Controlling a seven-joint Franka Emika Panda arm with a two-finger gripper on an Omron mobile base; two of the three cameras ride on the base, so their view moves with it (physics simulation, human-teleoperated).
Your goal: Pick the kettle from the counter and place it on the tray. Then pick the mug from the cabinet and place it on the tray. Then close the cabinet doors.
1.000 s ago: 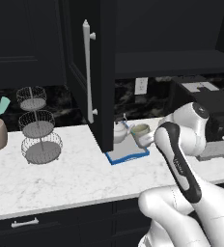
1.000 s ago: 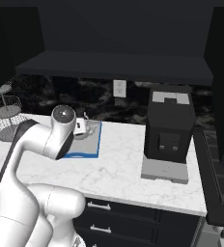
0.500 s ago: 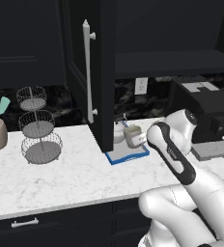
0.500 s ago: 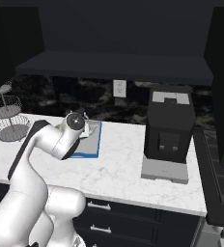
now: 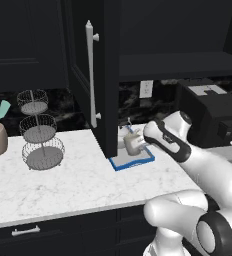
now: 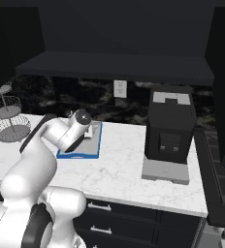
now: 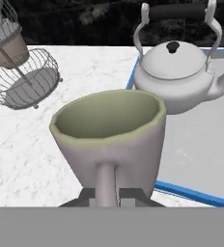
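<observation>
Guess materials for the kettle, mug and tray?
Kettle: looks like glazed ceramic or enamel, smooth white with soft sheen, plus a sturdy handle. Mug, held in the claw: probably matte ceramic, off-white outside, greenish inner rim, no glare. Tray: flat dull grey bed with a bright blue rim, maybe plastic or painted metal. It's a render, so these are guesses.

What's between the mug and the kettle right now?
Nothing: in the hand view the mug's rim overlaps the kettle's lower edge.

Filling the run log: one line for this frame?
pincer: shut on beige cylindrical mug | white round kettle: on blue-rimmed grey tray | black cabinet door: open
</observation>
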